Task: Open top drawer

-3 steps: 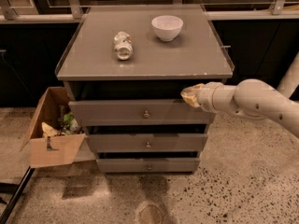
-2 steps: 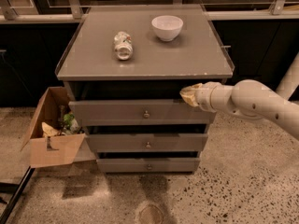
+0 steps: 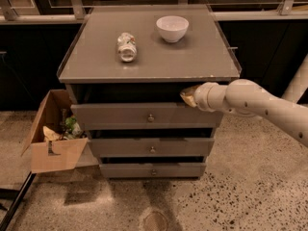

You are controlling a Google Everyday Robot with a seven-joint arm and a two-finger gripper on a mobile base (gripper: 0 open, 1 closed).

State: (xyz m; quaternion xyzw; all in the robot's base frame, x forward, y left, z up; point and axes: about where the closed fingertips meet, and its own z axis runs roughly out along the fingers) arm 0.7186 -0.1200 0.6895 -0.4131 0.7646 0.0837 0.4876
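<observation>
The top drawer [image 3: 144, 115] is the widest grey front of three, with a small round metal knob [image 3: 150, 118] at its centre. It stands pulled out a little, with a dark gap under the cabinet top. My gripper [image 3: 187, 96] is at the end of the white arm [image 3: 250, 102] coming in from the right. It sits at the drawer's upper right edge, in the gap above the front. Below are the middle drawer [image 3: 151, 147] and the bottom drawer [image 3: 152, 170], each with a similar knob.
On the cabinet top [image 3: 96, 66] lie a crushed can [image 3: 126, 46] and a white bowl [image 3: 172, 28]. An open cardboard box [image 3: 53, 134] with scraps stands on the floor left of the cabinet. A dark pole [image 3: 14, 201] lies at lower left. Speckled floor lies in front.
The gripper stays at the top drawer's upper right edge. The drawer front shows no clear movement, but the arm has moved a little to the left.
</observation>
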